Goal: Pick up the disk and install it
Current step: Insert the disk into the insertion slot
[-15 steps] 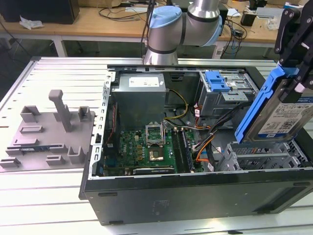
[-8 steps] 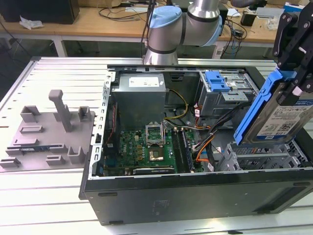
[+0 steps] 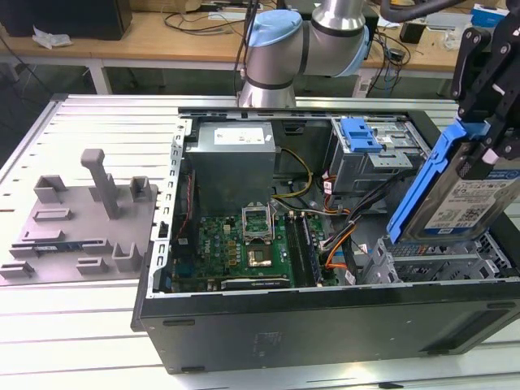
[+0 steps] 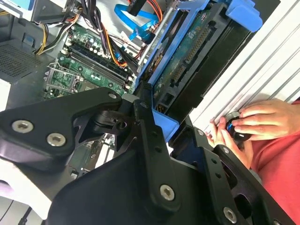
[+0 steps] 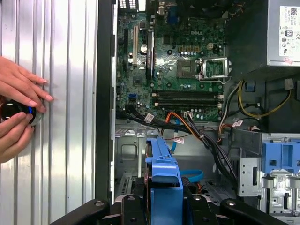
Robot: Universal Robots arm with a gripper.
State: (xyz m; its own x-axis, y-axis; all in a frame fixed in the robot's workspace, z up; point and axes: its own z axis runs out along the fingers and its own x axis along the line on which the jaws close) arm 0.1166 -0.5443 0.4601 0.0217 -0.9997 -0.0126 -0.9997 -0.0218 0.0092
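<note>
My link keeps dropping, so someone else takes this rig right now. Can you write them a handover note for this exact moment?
Claw: shut on the disk, gripping its upper end.
Disk: off the table and steeply tilted. Its lower end is at the metal drive cage, at the exterior view's right of the open computer case. I cannot tell whether it touches the cage.
Done: pick-up.
Left: the disk is not yet seated in the cage.
Note: a person's hand is on a round knob on the ribbed table beside the case.
</note>
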